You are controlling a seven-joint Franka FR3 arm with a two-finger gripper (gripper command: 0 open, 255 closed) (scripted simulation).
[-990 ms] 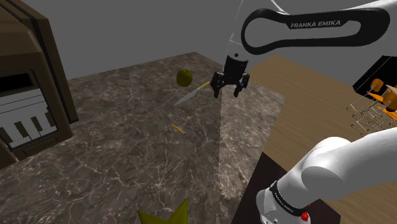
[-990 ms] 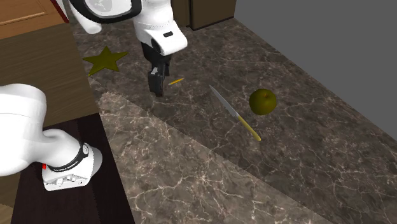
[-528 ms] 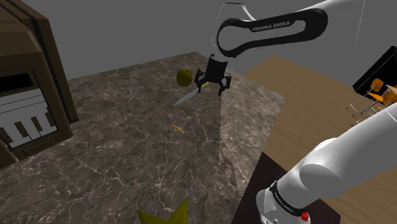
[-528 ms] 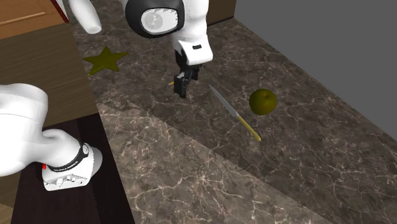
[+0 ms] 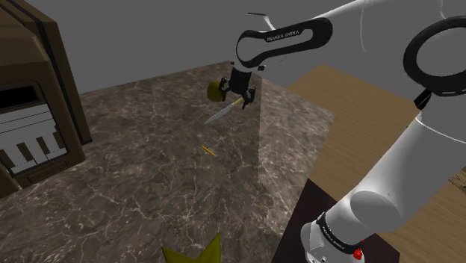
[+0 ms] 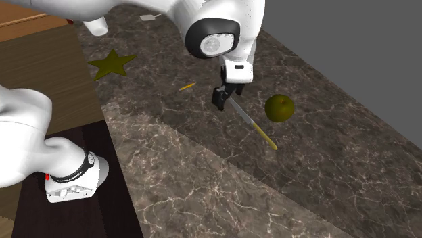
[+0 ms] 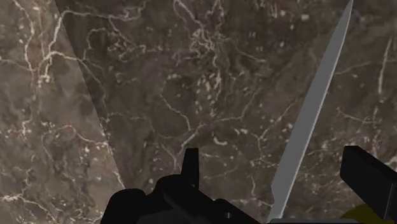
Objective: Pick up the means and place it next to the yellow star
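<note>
So the end effector (image 5: pixel 239 96) is hanging over the knife (image 5: pixel 222 113) with its jaws wide apart, not gripping anything. In the wrist view the end effector (image 7: pixel 278 167) has its two black fingers (image 7: pixel 368 179) either side of the knife (image 7: pixel 312 114). The grey blade runs up between them without touching either, and sits nearer one finger than the other. A bit of an olive-green fruit peeks in right by that closer finger.

The knife (image 6: pixel 247 120) is lying flat on the dark marbled bench (image 6: pixel 203 182), towards the far end from the stand. From the second exterior view the end effector (image 6: pixel 222 98) covers the blade's tip end. A round olive-green fruit (image 6: pixel 278 107) sits just beside the knife, near the handle half. It's the same fruit (image 5: pixel 215 91) that shows right behind the end effector in the shoulder view.

The star (image 6: pixel 111 63) is a dull olive yellow, flat on the bench and well apart from the knife. In the shoulder view the star (image 5: pixel 196 252) is cut off by the bottom edge. A tiny orange-yellow sliver (image 6: pixel 186 86) lies between the two.
</note>
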